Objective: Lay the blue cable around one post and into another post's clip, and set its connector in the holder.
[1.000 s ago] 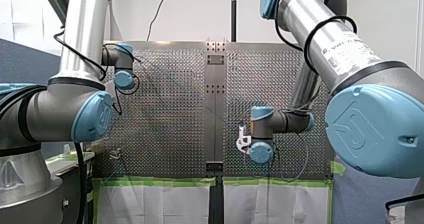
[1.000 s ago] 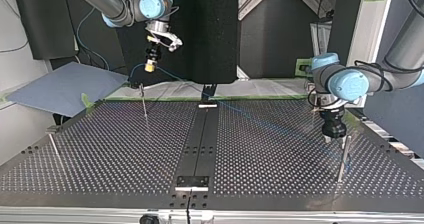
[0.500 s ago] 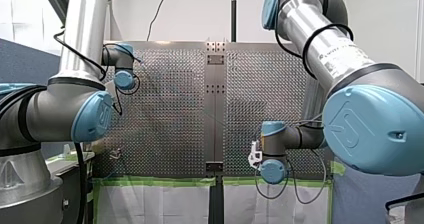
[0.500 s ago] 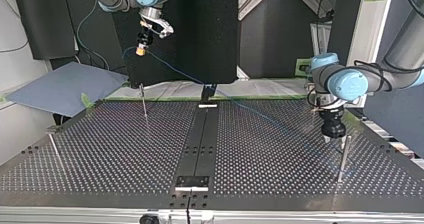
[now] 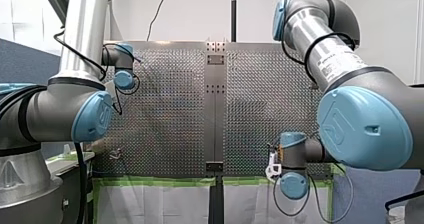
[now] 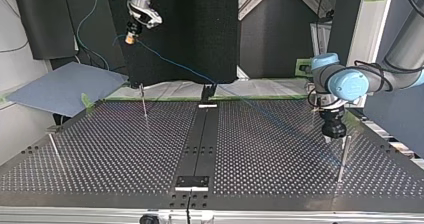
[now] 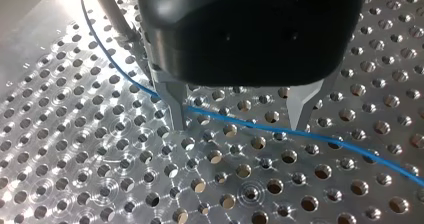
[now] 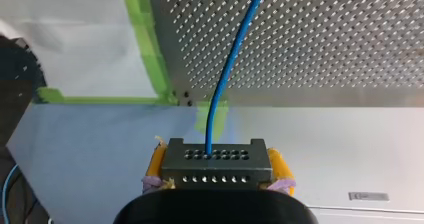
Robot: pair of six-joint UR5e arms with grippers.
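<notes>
Now, the blue cable [image 7: 280, 132] spans the perforated table [image 6: 100, 149].
The left gripper [image 7: 238, 126], metal fingers spread, hangs over the cable beside a post [image 7: 107, 9]; farther off in the top view, the right gripper's [image 6: 131, 34] yellow pads [image 8: 156, 165] pinch the connector [image 8: 216, 159] aloft.

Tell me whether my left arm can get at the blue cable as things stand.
Probably yes. In the left wrist view the left gripper has its jaws open above the blue cable, with nothing between them and it. The post stands clear to one side.
</notes>
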